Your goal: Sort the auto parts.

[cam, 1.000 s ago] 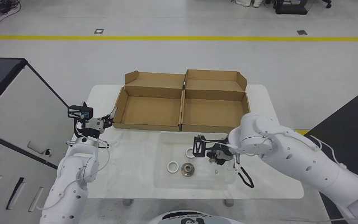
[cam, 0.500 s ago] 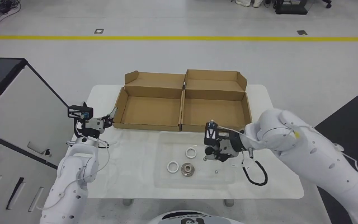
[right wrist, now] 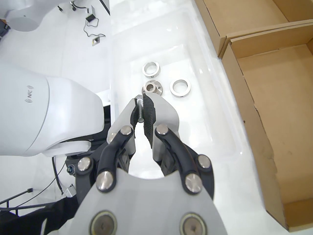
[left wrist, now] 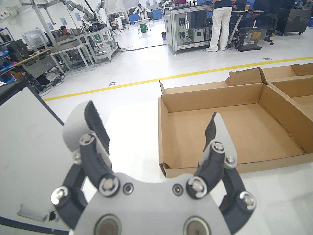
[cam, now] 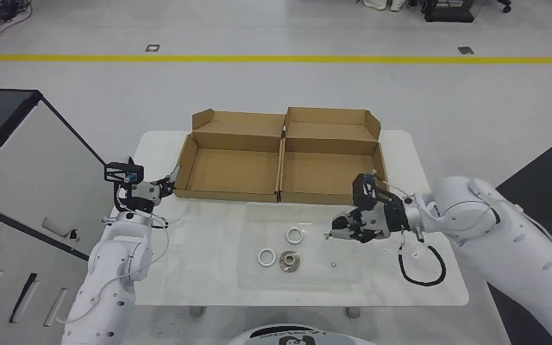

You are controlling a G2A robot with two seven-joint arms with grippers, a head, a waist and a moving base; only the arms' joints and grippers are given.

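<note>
**Right claw [right wrist: 140, 101] clamped on a threaded stud [right wrist: 139, 113] over the tray [right wrist: 215, 79].**
A metal ring [right wrist: 151, 69], a second ring [right wrist: 180, 88] and a flanged hub [right wrist: 151, 88] are found lying inside the tray, close beyond the stud's tip. Two open cardboard boxes [cam: 233, 168] [cam: 332, 172] are set side by side along the tray's far edge. The left claw [left wrist: 151, 121] is held with its fingers spread wide, well apart from the tray, off its far left corner, above the surface [cam: 198, 250].

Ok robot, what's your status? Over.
Right end effector shut on a bolt, above the tray. Left end effector open, empty. Two rings, one hub in tray. No obstruction.
</note>
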